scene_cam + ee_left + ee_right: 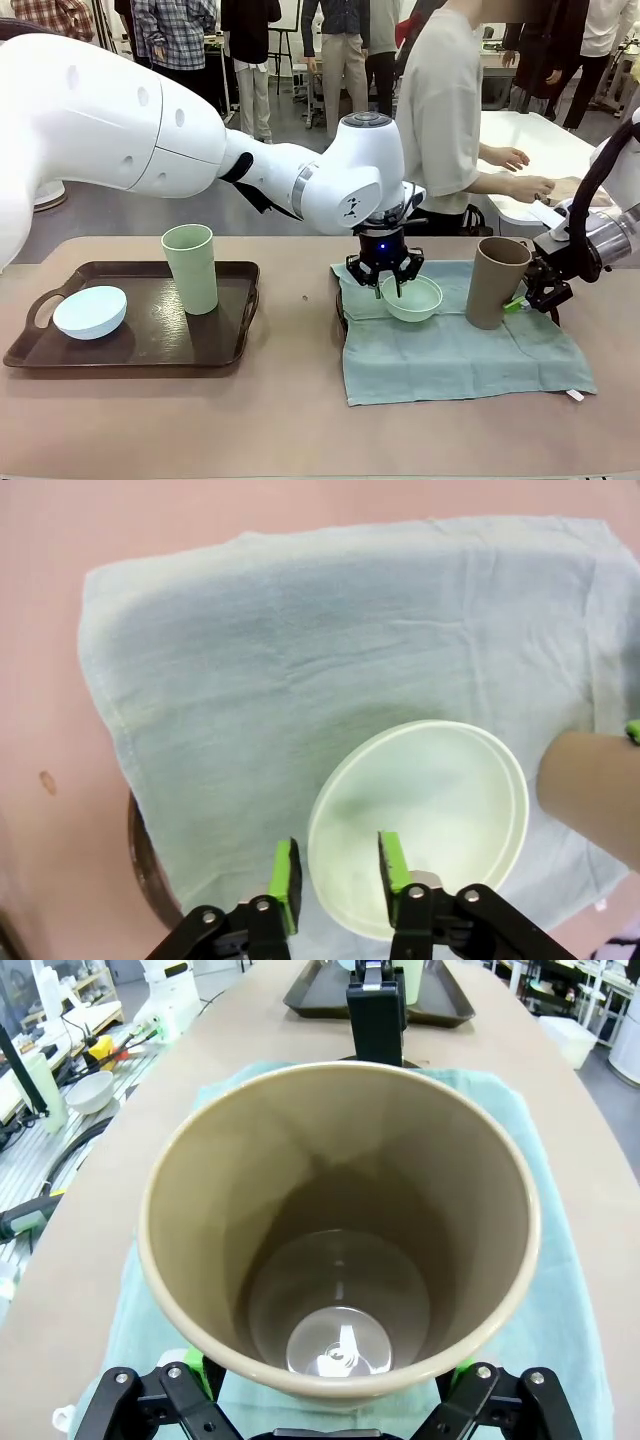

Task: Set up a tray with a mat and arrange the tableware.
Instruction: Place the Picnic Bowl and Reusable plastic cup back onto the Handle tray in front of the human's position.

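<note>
A mint green bowl (pixel 412 298) sits on the pale green mat (pixel 460 355), right of the table's middle. My left gripper (pixel 390 283) hangs over the bowl's near-left rim. In the left wrist view the left gripper (pixel 340 870) is open astride the rim of the bowl (pixel 430 810), one pad outside and one inside, with a gap beside the rim. A tan cup (pixel 495 282) stands upright on the mat's right part. My right gripper (pixel 525 298) is low at its right side. Its fingers (pixel 195 1365) stand spread on either side of the cup (pixel 340 1230), open.
A dark brown tray (pixel 235 345) at the left holds an upright pale green cup (pixel 190 268) and a pale blue bowl (pixel 90 312). A dark rim (pixel 145 865) shows under the mat's edge. A person (pixel 440 110) stands at the far side, hands on another table.
</note>
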`<state>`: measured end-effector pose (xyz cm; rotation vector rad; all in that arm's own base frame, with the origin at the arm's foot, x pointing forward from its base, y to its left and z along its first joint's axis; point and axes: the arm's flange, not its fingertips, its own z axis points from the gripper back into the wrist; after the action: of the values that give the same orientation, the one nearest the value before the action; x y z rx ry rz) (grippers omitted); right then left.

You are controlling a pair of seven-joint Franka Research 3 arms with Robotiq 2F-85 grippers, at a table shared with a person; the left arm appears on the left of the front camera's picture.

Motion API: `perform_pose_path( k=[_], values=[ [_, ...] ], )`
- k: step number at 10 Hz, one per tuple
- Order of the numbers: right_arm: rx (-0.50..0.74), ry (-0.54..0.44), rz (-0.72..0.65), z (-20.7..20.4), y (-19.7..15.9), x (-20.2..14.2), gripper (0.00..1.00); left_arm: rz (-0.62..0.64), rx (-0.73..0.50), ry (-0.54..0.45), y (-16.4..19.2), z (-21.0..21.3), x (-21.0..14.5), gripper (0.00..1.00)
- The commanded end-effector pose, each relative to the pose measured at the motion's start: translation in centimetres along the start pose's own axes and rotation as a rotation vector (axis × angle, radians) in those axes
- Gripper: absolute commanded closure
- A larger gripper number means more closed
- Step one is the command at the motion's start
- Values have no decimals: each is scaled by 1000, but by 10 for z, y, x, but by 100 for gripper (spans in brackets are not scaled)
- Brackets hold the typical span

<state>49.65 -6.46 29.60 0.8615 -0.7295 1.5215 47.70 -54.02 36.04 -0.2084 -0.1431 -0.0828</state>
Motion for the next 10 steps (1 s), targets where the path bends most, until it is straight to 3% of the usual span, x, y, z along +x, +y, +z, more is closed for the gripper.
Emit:
perform_pose_path(
  k=[1, 2, 5, 7, 10],
  values=[
    [-2, 9, -23, 3, 10, 12, 0, -29, -18, 35, 3, 5, -2, 0],
    [-11, 31, -42, 10, 13, 13, 0, -38, -27, 35, 4, 9, -4, 46],
    [-3, -58, -81, 39, 29, 15, 0, -158, -148, 60, 2, 30, -29, 17],
    [-61, -29, -141, 50, 30, 13, 0, -288, -218, 42, -6, 48, -58, 0],
    [-236, 160, -307, 67, 20, 9, 0, -370, -216, -20, -7, 74, -87, 0]
  ],
)
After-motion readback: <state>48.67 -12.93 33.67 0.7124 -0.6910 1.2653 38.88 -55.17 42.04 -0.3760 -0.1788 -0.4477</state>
